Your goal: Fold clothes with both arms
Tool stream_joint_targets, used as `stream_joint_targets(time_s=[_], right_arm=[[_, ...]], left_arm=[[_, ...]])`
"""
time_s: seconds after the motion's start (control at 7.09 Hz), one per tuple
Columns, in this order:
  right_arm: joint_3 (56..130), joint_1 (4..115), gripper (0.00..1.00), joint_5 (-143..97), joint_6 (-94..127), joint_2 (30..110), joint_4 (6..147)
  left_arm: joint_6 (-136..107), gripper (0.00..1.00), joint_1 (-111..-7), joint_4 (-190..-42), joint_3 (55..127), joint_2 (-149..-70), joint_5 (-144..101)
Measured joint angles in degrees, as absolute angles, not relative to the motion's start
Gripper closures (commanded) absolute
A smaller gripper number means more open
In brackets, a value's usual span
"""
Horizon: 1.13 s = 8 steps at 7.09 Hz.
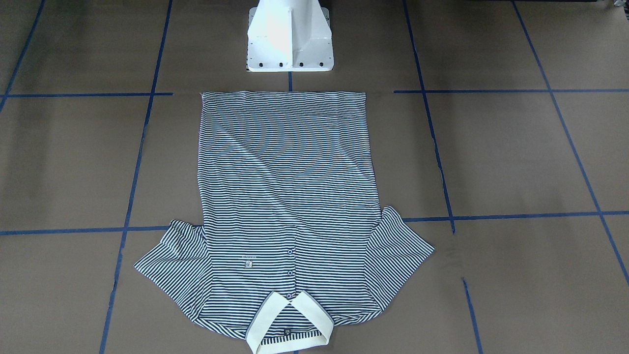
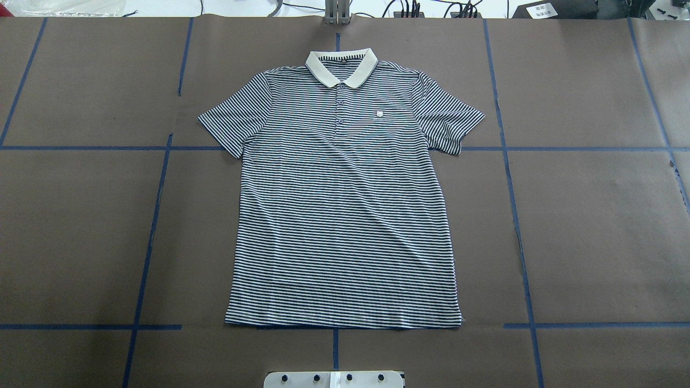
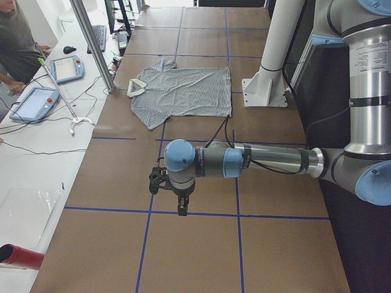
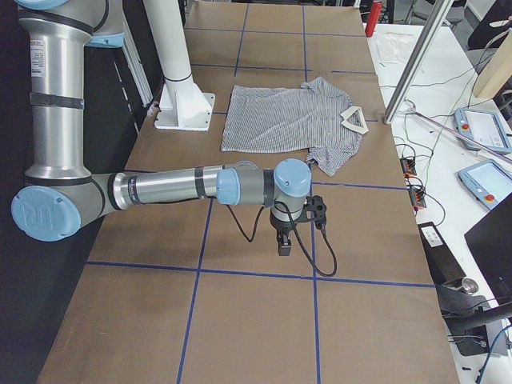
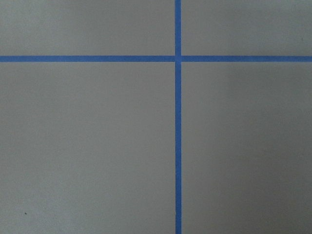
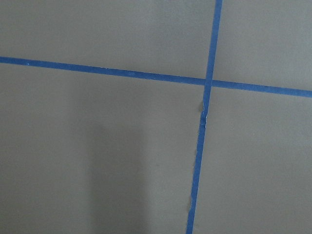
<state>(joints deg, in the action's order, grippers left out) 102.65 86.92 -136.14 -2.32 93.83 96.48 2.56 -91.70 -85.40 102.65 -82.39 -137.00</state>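
Lying flat, front up, mid-table (image 2: 593,226): striped polo shirt (image 2: 345,205), collar (image 2: 340,67) at 12 o'clock, hem at 6 in overhead view. Left gripper (image 3: 181,209) & right gripper (image 4: 283,246) hover well apart from it, over bare table; can't tell how their jaws stand.

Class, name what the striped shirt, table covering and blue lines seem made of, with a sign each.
Shirt: soft cloth, matte, lying limp with faint ripples. Table covering: probably brown paper, matte, with sheet seams. Blue lines: likely tape, pieced and slightly crooked.
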Motion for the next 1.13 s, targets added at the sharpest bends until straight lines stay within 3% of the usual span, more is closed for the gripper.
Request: stream_joint_targets(time_s=[0.71,1.13], right_arm=[[103.1,85.3,0.0,-136.7,-2.7,94.4,95.3],[103.3,77.5,0.0,-136.5,8.1,93.5,85.3]], left_arm=[[2.5,0.0,-90.3,-85.8,104.2,-82.4,-137.0],[2.5,0.0,-90.2,-86.7,105.9,-82.4,-137.7]])
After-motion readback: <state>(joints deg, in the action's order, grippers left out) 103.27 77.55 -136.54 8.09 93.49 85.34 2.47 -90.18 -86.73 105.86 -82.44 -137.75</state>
